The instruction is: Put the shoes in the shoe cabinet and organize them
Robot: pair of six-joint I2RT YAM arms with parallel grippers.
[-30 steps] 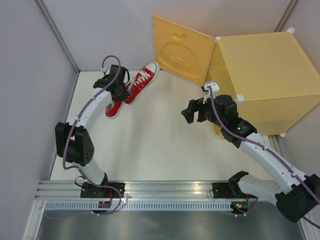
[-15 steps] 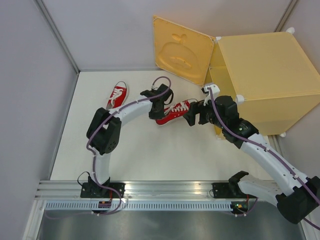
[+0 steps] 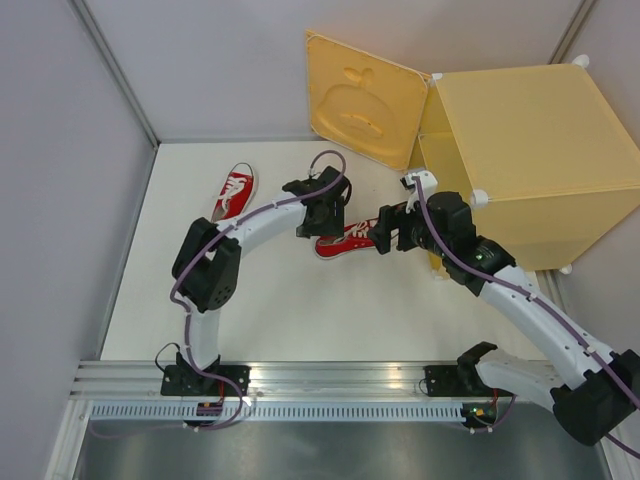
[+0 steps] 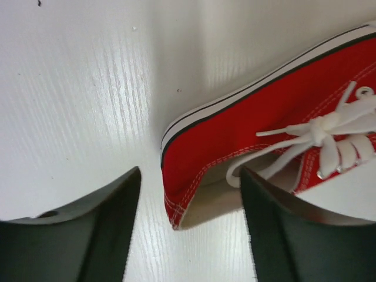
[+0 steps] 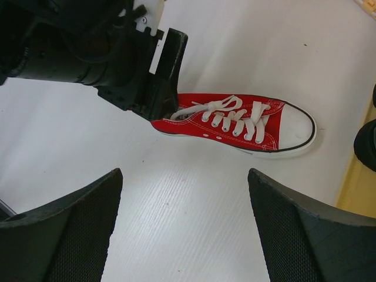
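Red sneaker [image 5: 247, 128] lies sole-down, left gripper [image 4: 191, 176] astride its heel (jaws parted), right gripper [image 5: 185, 173] spread wide.

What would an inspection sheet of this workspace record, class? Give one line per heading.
Surface: white table.
Job's things: red sneaker on its sole between both grippers; second red sneaker to the left; yellow shoe cabinet at right, its door open.
Clutter: nothing seen.
Grippers: left gripper open, astride the first sneaker's heel; right gripper open, close by its toe.
Cables: purple cables run along both arms.
Surroundings: grey walls; metal rail at the near edge.
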